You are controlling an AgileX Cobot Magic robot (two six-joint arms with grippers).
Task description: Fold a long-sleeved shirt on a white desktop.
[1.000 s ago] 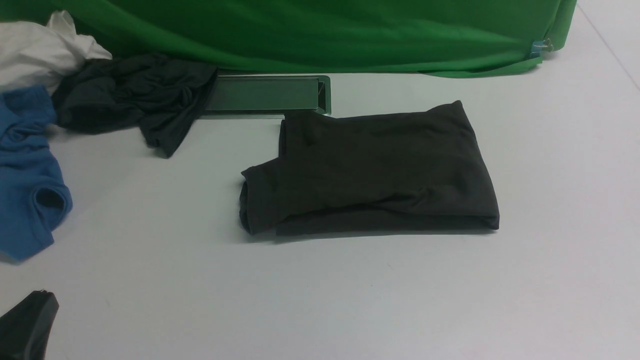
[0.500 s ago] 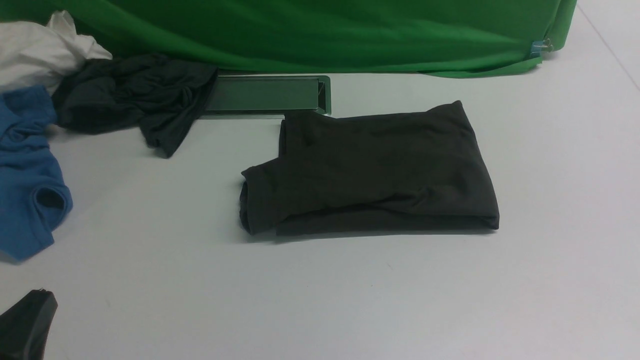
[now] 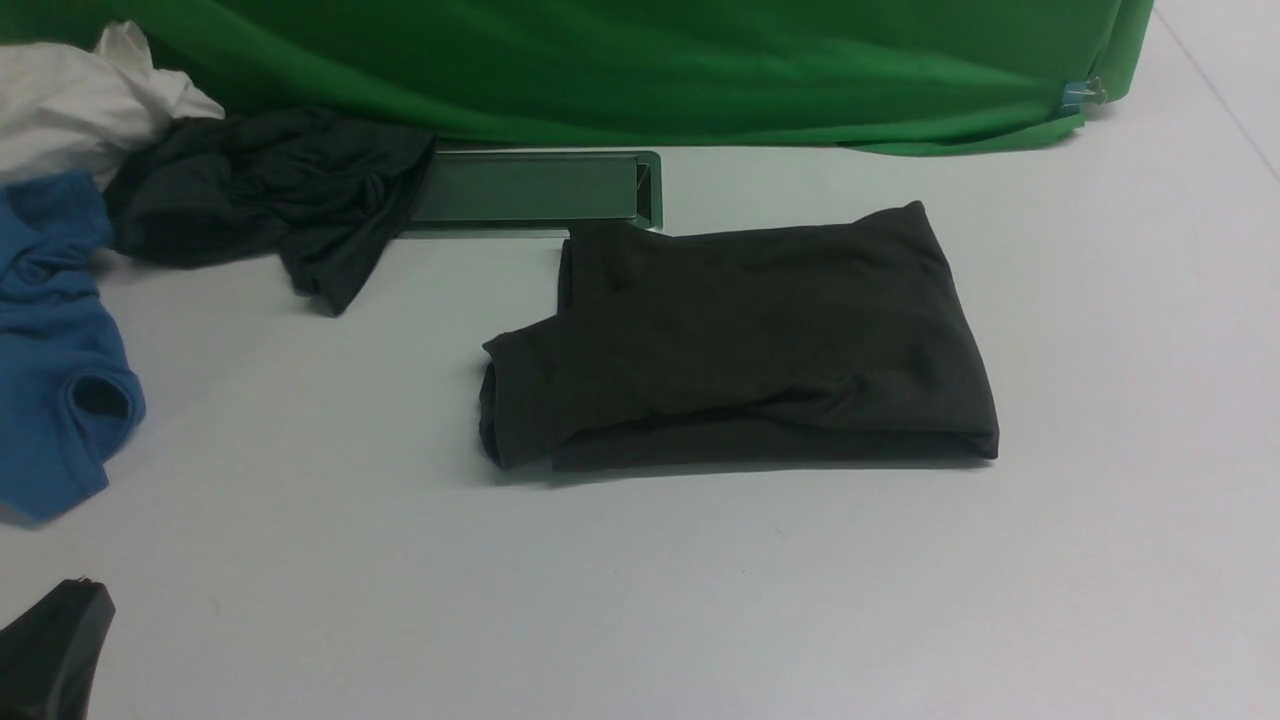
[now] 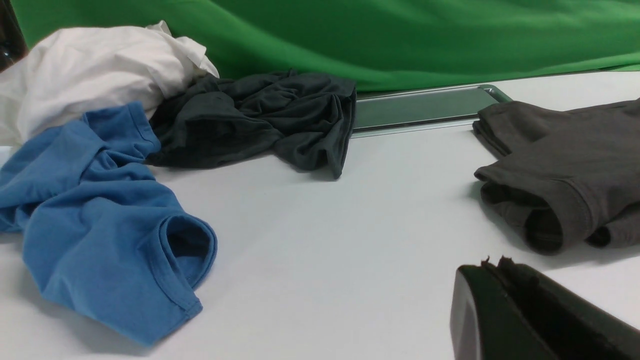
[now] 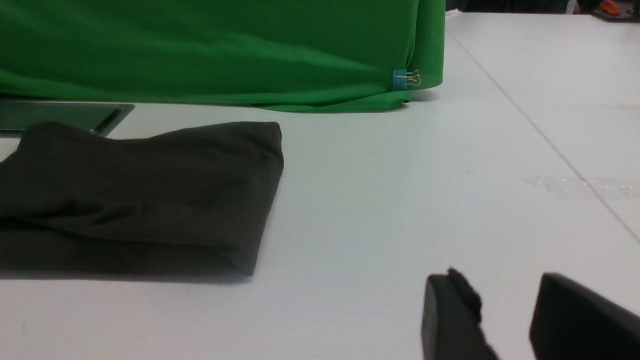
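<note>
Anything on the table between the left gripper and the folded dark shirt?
Nothing visible. Bare white desktop lies between the left gripper and the long-sleeved shirt. The blue garment and dark grey-green garment lie off to the side, not in that gap.

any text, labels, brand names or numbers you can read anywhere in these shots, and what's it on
None: no view shows any readable word, number, label or sign.
The folded long-sleeved shirt shows only plain dark fabric, with no print or tag facing the cameras.
The blue garment, the white garment, the dark grey-green garment and the green backdrop are all unmarked.
The blue binder clip on the backdrop bears no visible lettering.
</note>
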